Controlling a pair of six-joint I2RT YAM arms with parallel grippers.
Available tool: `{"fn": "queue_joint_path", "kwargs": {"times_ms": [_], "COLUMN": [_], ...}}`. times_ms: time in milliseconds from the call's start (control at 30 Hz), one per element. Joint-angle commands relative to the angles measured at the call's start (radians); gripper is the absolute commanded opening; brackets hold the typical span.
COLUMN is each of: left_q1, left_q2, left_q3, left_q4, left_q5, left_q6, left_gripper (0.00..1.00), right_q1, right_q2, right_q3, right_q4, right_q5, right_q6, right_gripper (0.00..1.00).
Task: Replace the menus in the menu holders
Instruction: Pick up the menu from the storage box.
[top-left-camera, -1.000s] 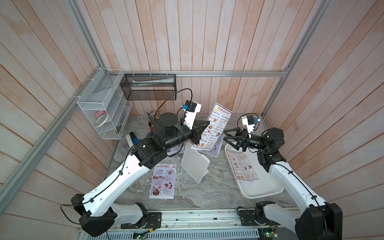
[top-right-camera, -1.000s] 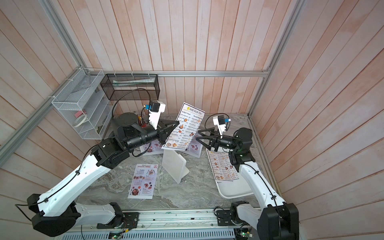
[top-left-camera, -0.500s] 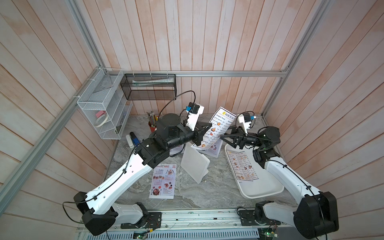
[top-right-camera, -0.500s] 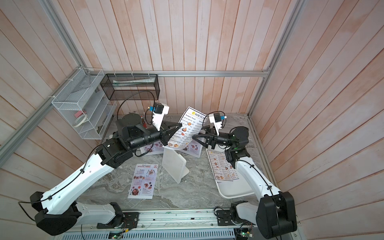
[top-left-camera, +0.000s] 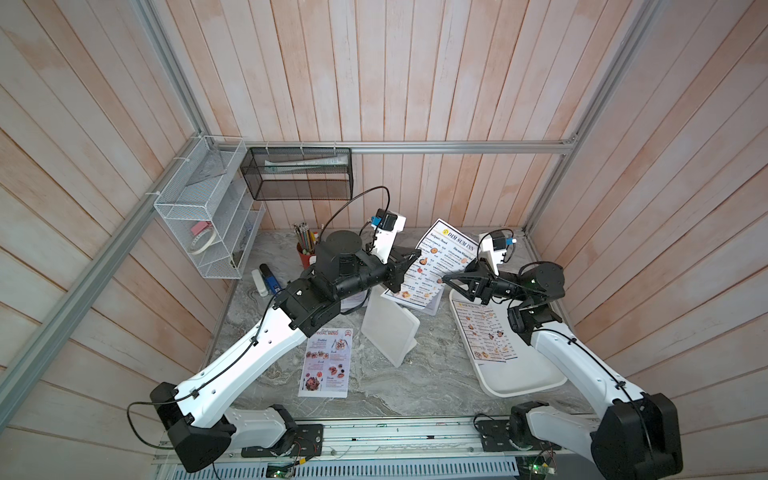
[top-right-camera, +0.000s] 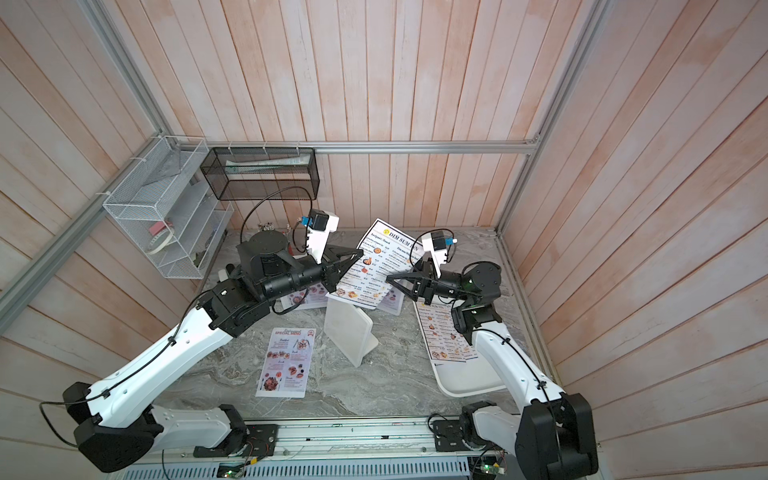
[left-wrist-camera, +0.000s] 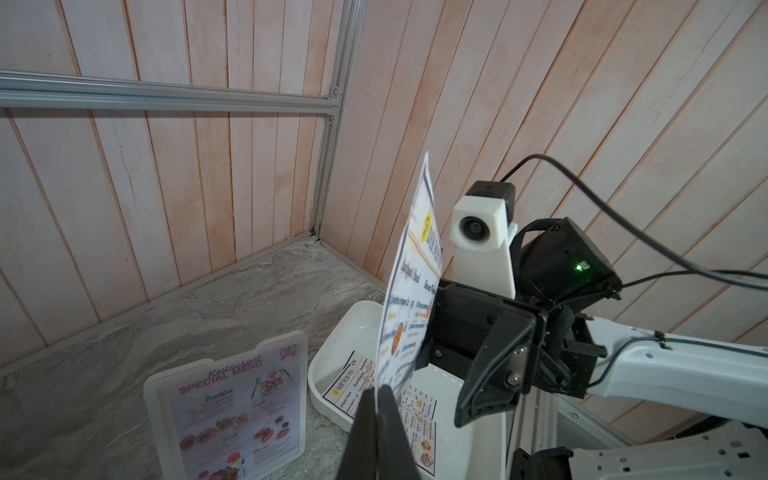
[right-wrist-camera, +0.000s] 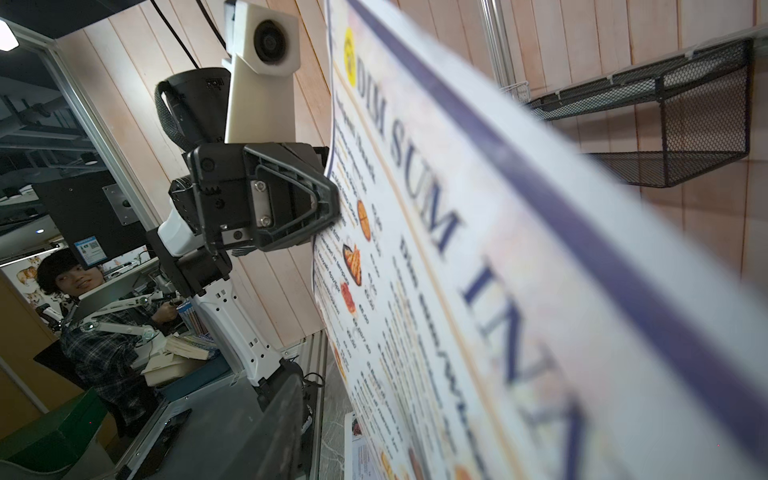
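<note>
Here the left gripper (top-left-camera: 415, 255) was clamped on the Dim Sum Inn menu (top-left-camera: 445, 257), aloft just above the middle holder (top-left-camera: 388, 328); the right gripper (top-left-camera: 455, 286), jaws apart, sat at the menu's other edge, higher than that holder.

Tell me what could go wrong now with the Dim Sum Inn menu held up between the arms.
1. The left tool pinches the held menu by one edge only; the sheet bows and might slip.
2. The right tool, jaws apart at the opposite edge, might crease it when closing.
3. A floppy sheet may buckle against the menu holder below.
</note>
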Motion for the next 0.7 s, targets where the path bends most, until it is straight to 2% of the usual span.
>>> {"fn": "queue_joint_path", "kwargs": {"times_ms": [0,133,300,667], "left_q1": [0.003,0.003,0.005,0.028], "left_q2": [-0.021,-0.024,-0.025,-0.015], "left_q3": [-0.013,-0.020,-0.032,-0.057], "left_q4": [0.027,0.024,0.032,0.058], "left_q5": [0.019,0.008,-0.018,-0.052], "left_q6": [-0.011,-0.014,-0.016,-0.042], "left_gripper": [0.00,0.00,0.00,0.00], "right_q1": [-0.003,-0.003,-0.003,-0.004], "right_q2": [-0.004,-0.012,-0.025,-0.051], "right_q3": [-0.011,-0.010,-0.008,0.025], "right_q4": [0.056,0.064,0.062,-0.080], "right_q5": [0.025,0.038,0.081,0.158], "right_q6": [0.034,0.049,0.071,0.071], "right_gripper": [0.48,0.44,0.23,0.04]}}
